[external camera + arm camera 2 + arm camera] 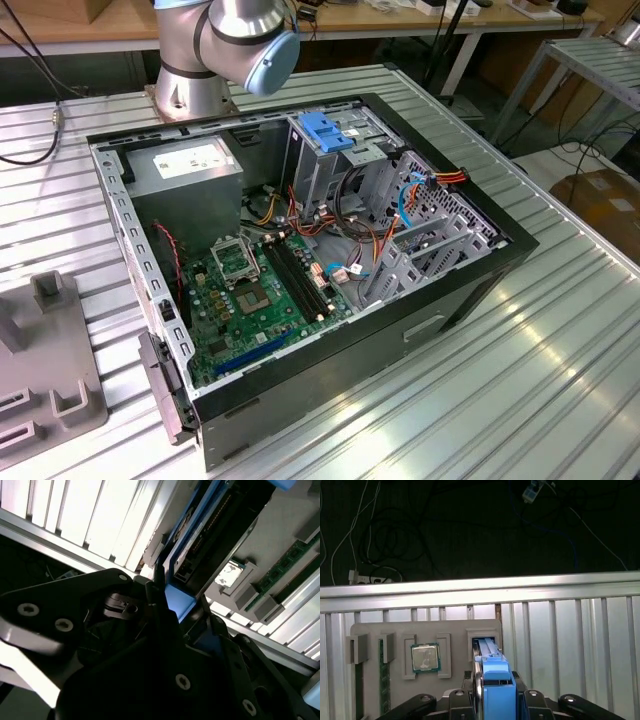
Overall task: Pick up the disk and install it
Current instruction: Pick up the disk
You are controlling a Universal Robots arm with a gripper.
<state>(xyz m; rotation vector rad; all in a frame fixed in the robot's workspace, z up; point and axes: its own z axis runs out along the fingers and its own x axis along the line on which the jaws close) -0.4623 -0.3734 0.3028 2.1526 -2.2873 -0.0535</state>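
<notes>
Worktop (pixel 560 330): ribbed aluminium, carrying everything. In the first wrist view its edge meets a dark floor strewn with cables (pixel 380 535).
Computer case (pixel 400 335): lies open on its side in the exterior view, with the motherboard (pixel 250 300) exposed and a light blue clip (pixel 328 130) on top of the metal cage.
Arm (pixel 225 40): its base joint stands behind the case.
Tray (pixel 50 380): a grey fixture at the exterior view's left, and its pockets can be made out in the first wrist view (pixel 445 630).
Writing: there is a white label (pixel 190 158) on the power supply (print too small to read). The processor chip's lid also carries marks that are not legible.
Disk (pixel 497 677): held on edge, blue frame nearest the camera. Its far end is at the tray recess next to the processor chip; I cannot tell whether it is seated or lifted. The second wrist view shows its dark slab (pixel 215 530).
Gripper (pixel 496 686): its fingers (pixel 156 605) are narrow, closed on the disk's blue frame with one on each side.
Processor chip (pixel 425 657): lies flat in its pocket, and is seen in both wrist views (pixel 229 573).
Memory stick (pixel 381 675): green, standing in a tray slot.
</notes>
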